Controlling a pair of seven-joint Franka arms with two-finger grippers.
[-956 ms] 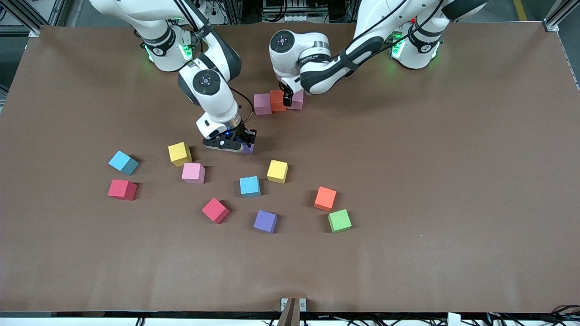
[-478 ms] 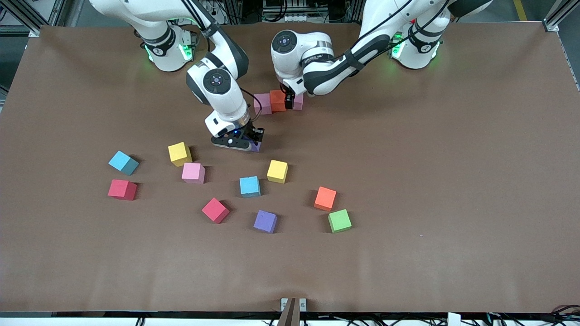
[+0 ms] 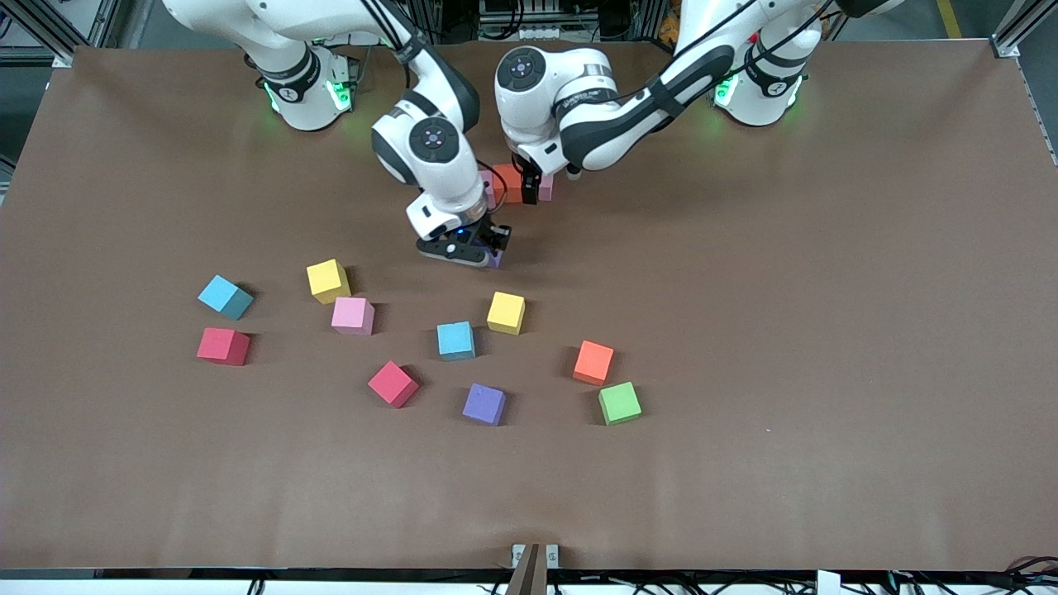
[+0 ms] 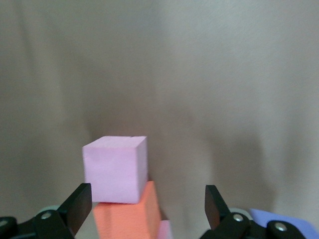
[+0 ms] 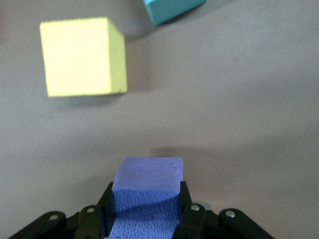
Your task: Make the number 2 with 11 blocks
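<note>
My right gripper [image 3: 494,250] squeezes a small purple foam cube [image 5: 147,191]. I should set it snug under the pink-orange row [image 3: 514,183] near the table's [image 3: 826,330] top edge. Left gripper [image 4: 144,204] gapes wide over that row.

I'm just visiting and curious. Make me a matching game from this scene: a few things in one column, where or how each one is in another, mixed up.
Things:
1. right gripper
2. left gripper
3. green block
4. loose purple block

States:
A. open, over the row of pink and orange blocks
B. beside an orange block
C. shut on a purple block
D. beside a red block

Pairs: 1-C, 2-A, 3-B, 4-D
</note>
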